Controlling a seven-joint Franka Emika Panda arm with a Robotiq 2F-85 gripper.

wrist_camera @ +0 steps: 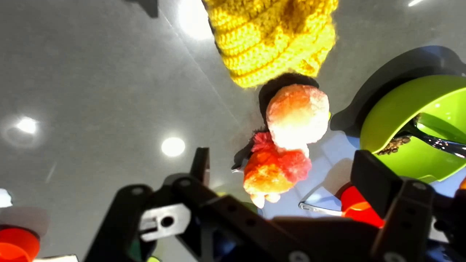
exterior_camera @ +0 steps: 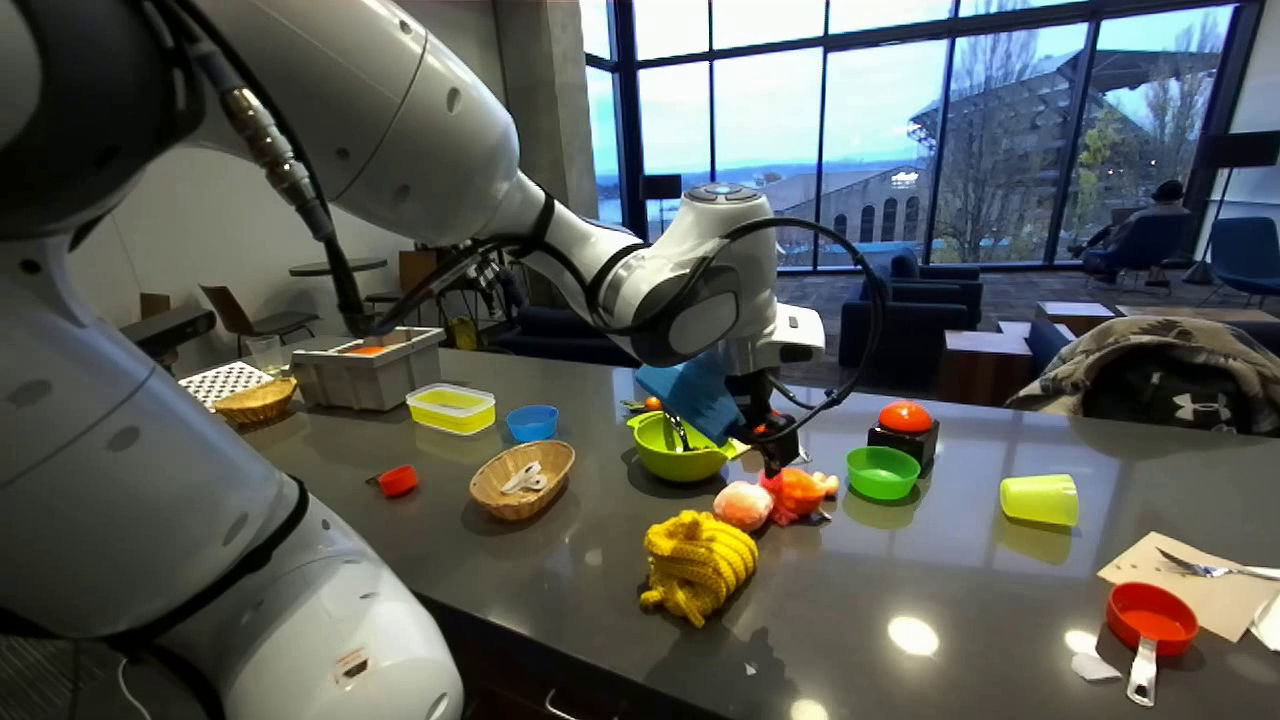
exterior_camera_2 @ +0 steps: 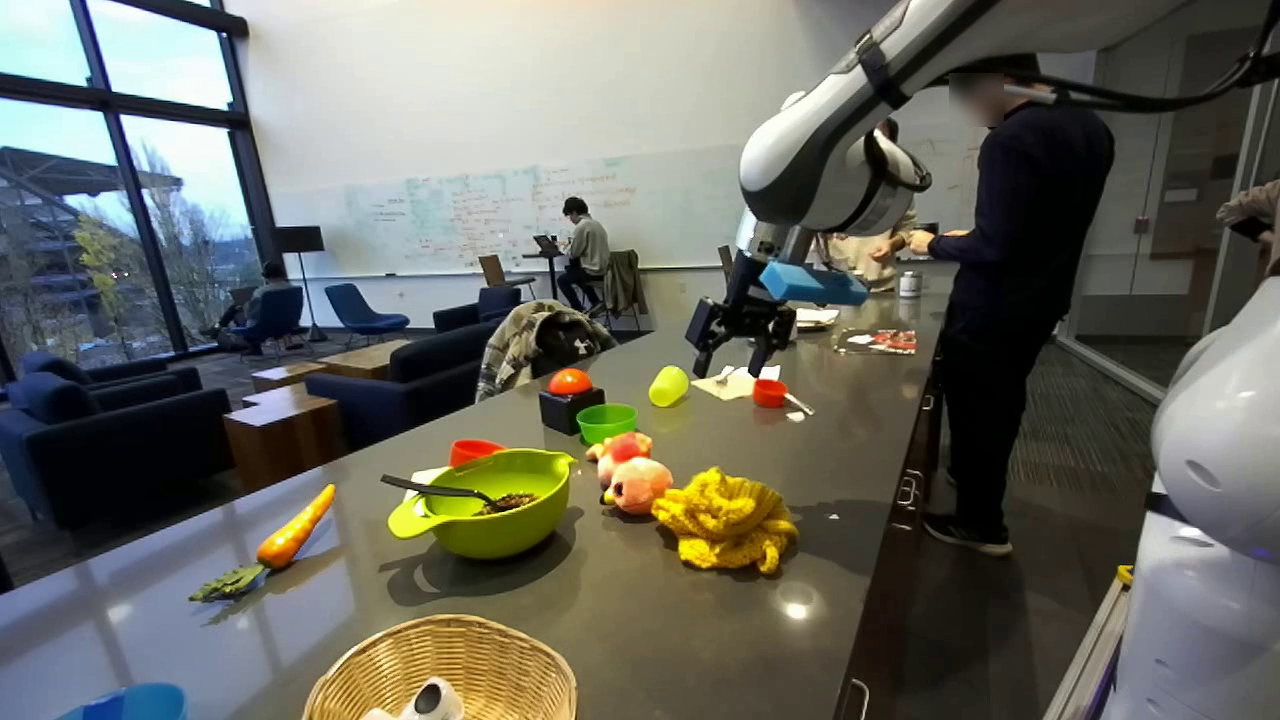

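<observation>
The counter (exterior_camera_2: 690, 630) bears a plush toy (wrist_camera: 284, 156), knitwear (exterior_camera_2: 727, 520) and a lime bowl (exterior_camera_2: 505, 525).

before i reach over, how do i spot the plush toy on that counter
Start at the dark, glossy counter and find the bunched yellow knit on it. The plush toy lies between that knit and the small green bowl. Unlike either neighbour, it is fluffy, with a round peach end and a red-orange end.

This place seems to be a shared lounge of an office or a campus building. One can see tall windows (exterior_camera: 760, 100), dark armchairs (exterior_camera_2: 140, 440) and a lamp (exterior_camera_2: 299, 240). Near a long whiteboard (exterior_camera_2: 430, 215), much written on, a person (exterior_camera_2: 590, 245) is sitting with a laptop (exterior_camera_2: 547, 245).
</observation>
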